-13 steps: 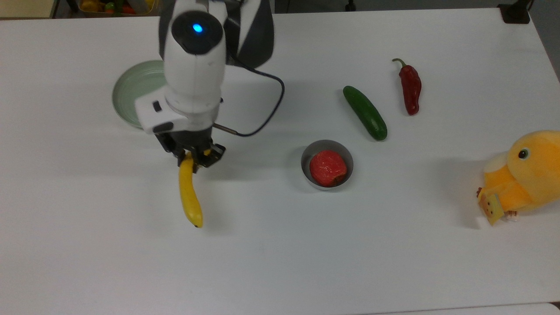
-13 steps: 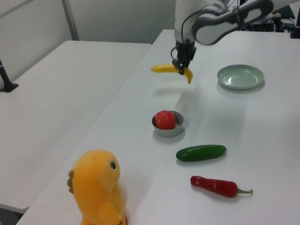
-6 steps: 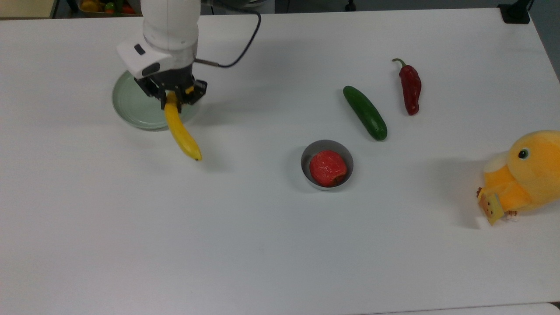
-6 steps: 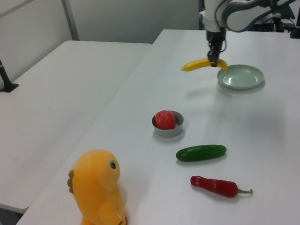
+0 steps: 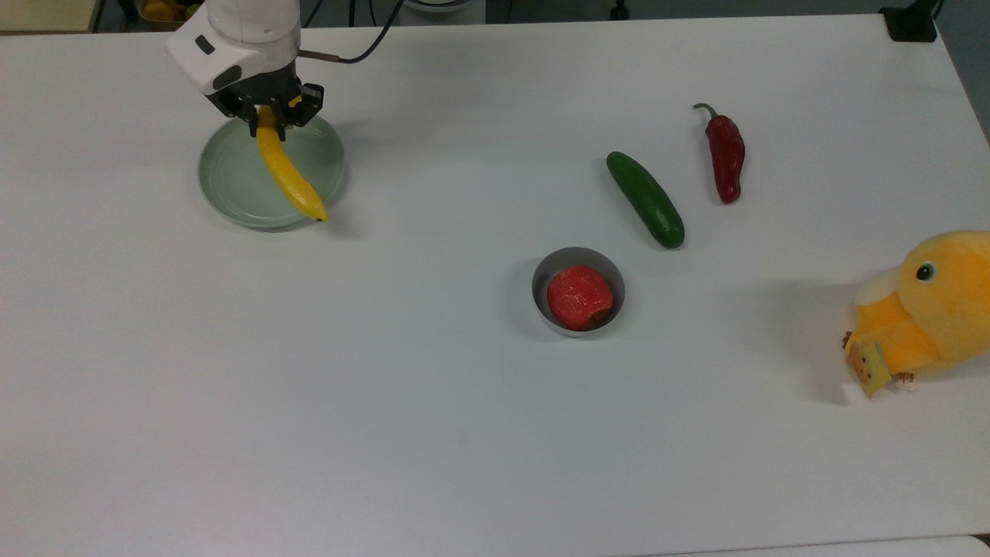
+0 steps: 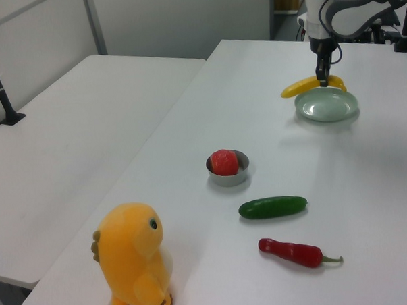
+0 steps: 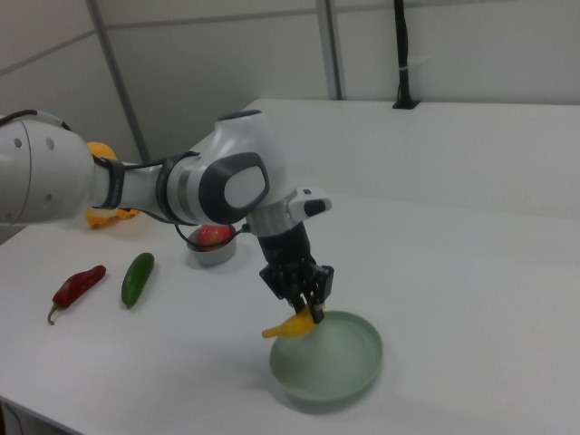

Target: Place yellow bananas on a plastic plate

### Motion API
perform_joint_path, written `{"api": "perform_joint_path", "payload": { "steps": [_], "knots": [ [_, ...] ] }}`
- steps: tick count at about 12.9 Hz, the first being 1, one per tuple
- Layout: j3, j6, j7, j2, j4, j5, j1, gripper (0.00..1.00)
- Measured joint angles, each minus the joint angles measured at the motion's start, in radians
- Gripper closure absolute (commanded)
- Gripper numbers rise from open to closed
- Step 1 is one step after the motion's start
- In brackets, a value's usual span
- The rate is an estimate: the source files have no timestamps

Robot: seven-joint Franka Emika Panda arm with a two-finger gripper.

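Observation:
The yellow banana (image 5: 288, 174) hangs over the pale green plastic plate (image 5: 229, 184) near the top view's upper left, its dark tip out past the plate's lower right rim. My gripper (image 5: 267, 117) is shut on the banana's upper end, above the plate's far rim. In the left view the banana (image 6: 301, 87) reaches left of the plate (image 6: 326, 108) under the gripper (image 6: 322, 80). In the right view the gripper (image 7: 310, 310) holds the banana (image 7: 288, 328) just above the plate's (image 7: 340, 376) left rim. I cannot tell whether the banana touches the plate.
A grey metal bowl (image 5: 541, 298) with a red fruit (image 5: 579, 297) sits mid-table. A green cucumber (image 5: 645, 199) and a red chili pepper (image 5: 726, 156) lie to the top view's right. An orange plush toy (image 5: 932, 305) stands at the right edge.
The arm has carried the banana from the table's middle-left up toward the top view's upper left, until it hangs across the plate. The gripper stayed shut on it.

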Motion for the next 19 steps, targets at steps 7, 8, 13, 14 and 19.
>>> {"api": "perform_joint_path", "payload": {
  "steps": [7,8,13,14,19],
  "knots": [
    [-0.005,0.0,-0.005,0.017,-0.009,0.0,-0.011,0.0],
    [-0.005,0.0,-0.004,0.017,-0.002,0.0,-0.011,0.0],
    [0.0,-0.048,0.114,0.002,0.135,0.12,0.008,0.0],
    [0.004,-0.064,0.146,-0.001,0.166,0.139,0.02,0.0],
    [0.093,-0.113,0.285,-0.003,0.234,0.186,0.075,0.0]
  ]
}}
